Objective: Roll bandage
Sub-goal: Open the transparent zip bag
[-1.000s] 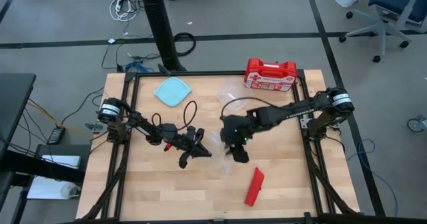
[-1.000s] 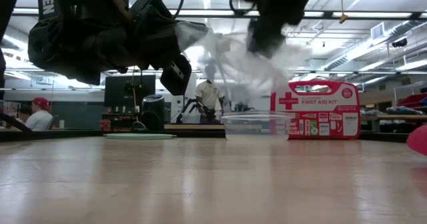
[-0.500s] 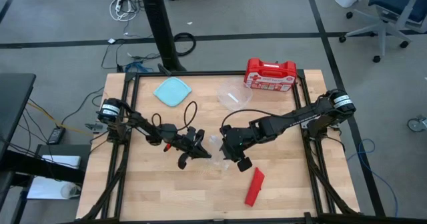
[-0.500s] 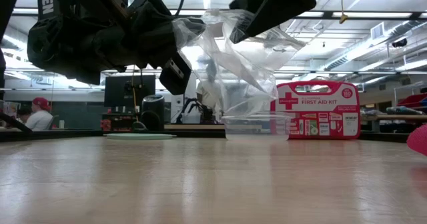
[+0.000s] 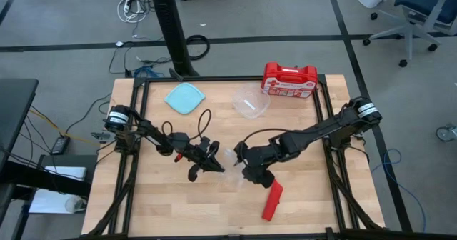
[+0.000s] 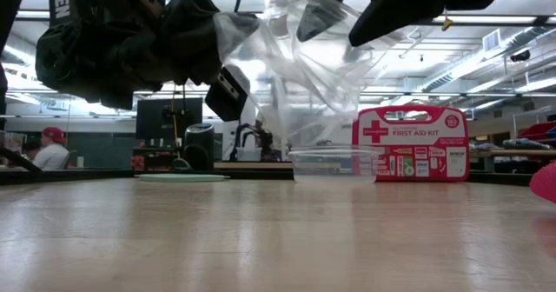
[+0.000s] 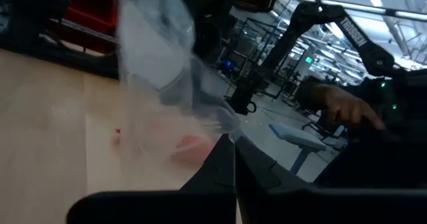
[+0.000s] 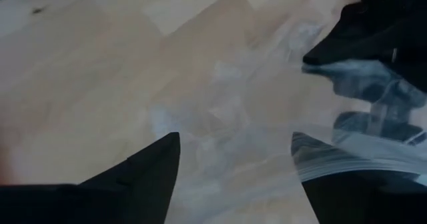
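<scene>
Presently: bandage [image 5: 272, 200] lies on the counter [image 5: 150, 197], near-right of the right claw [image 5: 251, 176].
High view: its long axis runs near-to-far, slightly tilted; the right claw is closer, the left claw [image 5: 207, 160] farther left, a clear plastic bag [image 5: 230, 156] between them. Low view: only the bandage's edge shows at right, cut off. Left wrist: fingers clamped on the bag, bandage blurred through it. Right wrist: fingers apart, bandage unseen.

Even, bright overhead light fills the high view, with only soft shadows on the table [image 5: 164, 197]. In the low view, ceiling lights [image 6: 261, 75] glare and the arms are dark silhouettes. Both wrist views are blurred; a clear plastic bag [image 7: 160, 84] catches highlights.
</scene>
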Controlling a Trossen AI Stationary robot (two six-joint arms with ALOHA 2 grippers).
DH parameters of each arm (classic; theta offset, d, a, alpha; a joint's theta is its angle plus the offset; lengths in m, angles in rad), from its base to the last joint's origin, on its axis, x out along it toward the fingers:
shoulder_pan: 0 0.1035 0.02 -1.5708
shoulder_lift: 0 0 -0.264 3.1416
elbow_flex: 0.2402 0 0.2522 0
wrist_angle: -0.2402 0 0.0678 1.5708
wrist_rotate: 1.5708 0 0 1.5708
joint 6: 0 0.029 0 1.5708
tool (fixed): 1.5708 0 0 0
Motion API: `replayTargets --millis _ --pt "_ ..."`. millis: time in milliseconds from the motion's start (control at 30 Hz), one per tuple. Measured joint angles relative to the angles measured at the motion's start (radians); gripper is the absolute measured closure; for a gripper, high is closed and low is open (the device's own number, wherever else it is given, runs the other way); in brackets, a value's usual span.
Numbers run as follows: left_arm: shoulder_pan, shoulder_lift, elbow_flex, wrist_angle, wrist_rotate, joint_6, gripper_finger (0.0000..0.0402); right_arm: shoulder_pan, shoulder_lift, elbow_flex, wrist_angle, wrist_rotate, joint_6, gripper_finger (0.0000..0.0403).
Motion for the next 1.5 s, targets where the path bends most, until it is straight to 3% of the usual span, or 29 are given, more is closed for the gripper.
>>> replayTargets --millis 133,333,467,600,867,1100,1300,1500 --pt "0.0 0.0 0.0 0.004 0.001 -0.01 0.0402 0.002 0.0 0.0 -0.016 -0.01 0.007 0.0098" --pt "0.0 0.0 0.0 0.005 0.007 -0.012 0.0402 0.025 0.0 0.0 -0.029 -0.016 -0.105 0.0075" --pt "0.0 0.0 0.0 0.005 0.007 -0.017 0.0402 0.026 0.0 0.0 -0.015 0.018 -0.128 0.0074" --pt "0.0 0.0 0.0 0.004 0.007 -0.018 0.0402 0.026 0.0 0.0 -0.005 0.126 -0.128 0.0075" --pt "0.0 0.0 0.0 0.004 0.013 -0.018 0.0402 0.021 0.0 0.0 0.046 0.08 -0.128 0.0065" --pt "0.0 0.0 0.0 0.004 0.016 -0.018 0.0402 -0.004 0.0 0.0 0.106 0.157 -0.138 0.0065" --pt "0.0 0.0 0.0 0.003 0.016 -0.017 0.0402 -0.009 0.0 0.0 0.113 0.089 -0.153 0.0065" --pt "0.0 0.0 0.0 0.004 0.016 -0.009 0.0402 -0.003 0.0 0.0 0.035 0.01 -0.066 0.0073"
